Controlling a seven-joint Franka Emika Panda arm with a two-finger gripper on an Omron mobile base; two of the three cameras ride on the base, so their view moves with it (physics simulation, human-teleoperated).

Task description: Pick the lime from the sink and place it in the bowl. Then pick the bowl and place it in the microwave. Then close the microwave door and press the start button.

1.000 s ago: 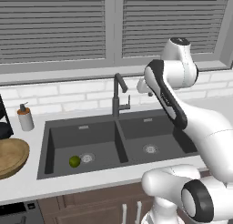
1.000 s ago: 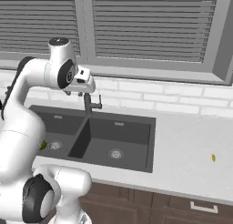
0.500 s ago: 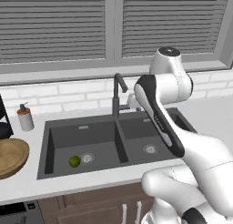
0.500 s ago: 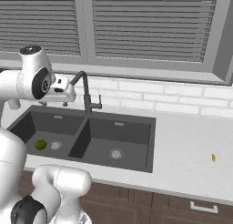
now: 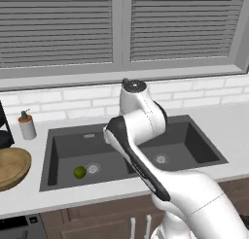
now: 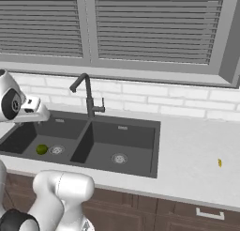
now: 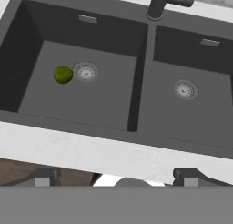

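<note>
None done: you are seeing the lime [image 7: 63, 74] lying in the sink [image 7: 113, 32], unpicked.
Claw [image 7: 116, 176]: you are viewing tips well apart, gripping nothing.
Left: every step.

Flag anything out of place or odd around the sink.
The small round green lime lies in the left basin of the dark grey double sink, close beside the round metal drain; fruit doesn't belong there. A tiny yellow speck sits on the pale counter to the right. Nothing looks spilled or damaged.
</note>
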